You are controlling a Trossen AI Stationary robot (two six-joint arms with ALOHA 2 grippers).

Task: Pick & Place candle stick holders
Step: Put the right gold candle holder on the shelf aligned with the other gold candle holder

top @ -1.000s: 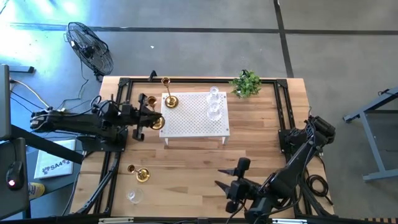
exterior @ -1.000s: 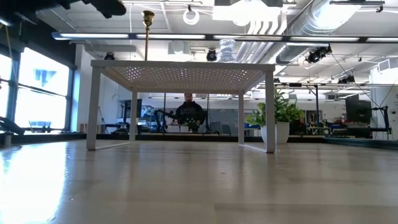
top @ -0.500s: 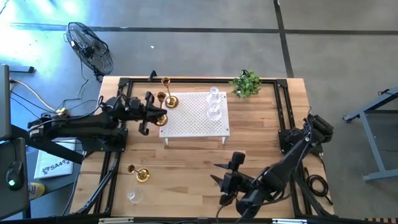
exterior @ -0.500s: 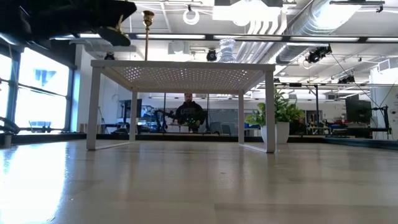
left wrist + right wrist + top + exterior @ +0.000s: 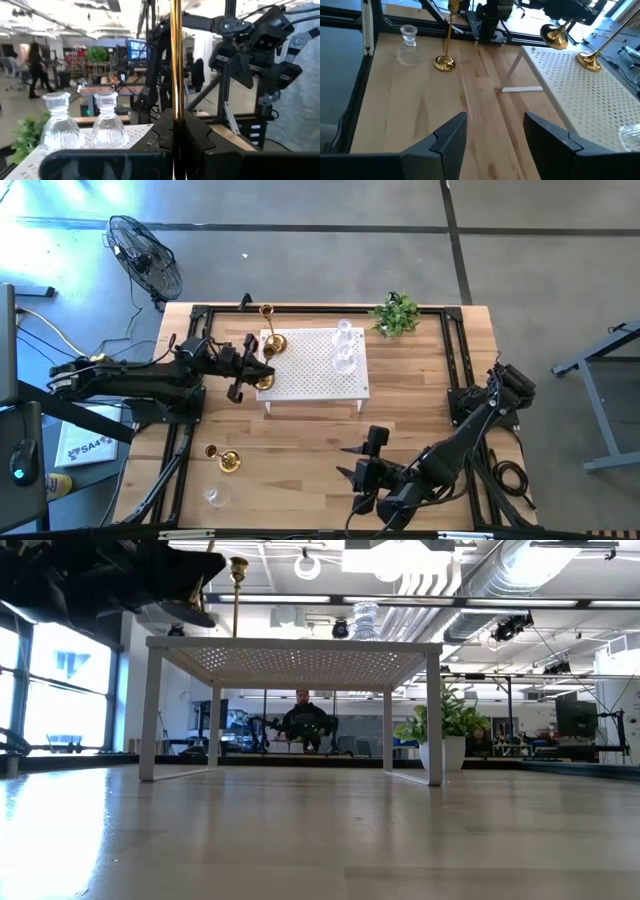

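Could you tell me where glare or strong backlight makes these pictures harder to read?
Low view: bright windows and ceiling lights silhouette the left gripper above the white stand. Left wrist view: background is washed out. High view: glare on the floor at the top left.

Six candle stick holders are seen. A gold brass one [image 5: 262, 380] is clamped in the left gripper [image 5: 252, 370] above the stand's left edge. Another brass one [image 5: 272, 340] is stood upright just beyond the gripper. Two clear glass ones [image 5: 345, 332] [image 5: 345, 360] are set farther across the stand. A brass one [image 5: 228, 461] and a glass one [image 5: 216, 495] are stood on the table, well apart from it.
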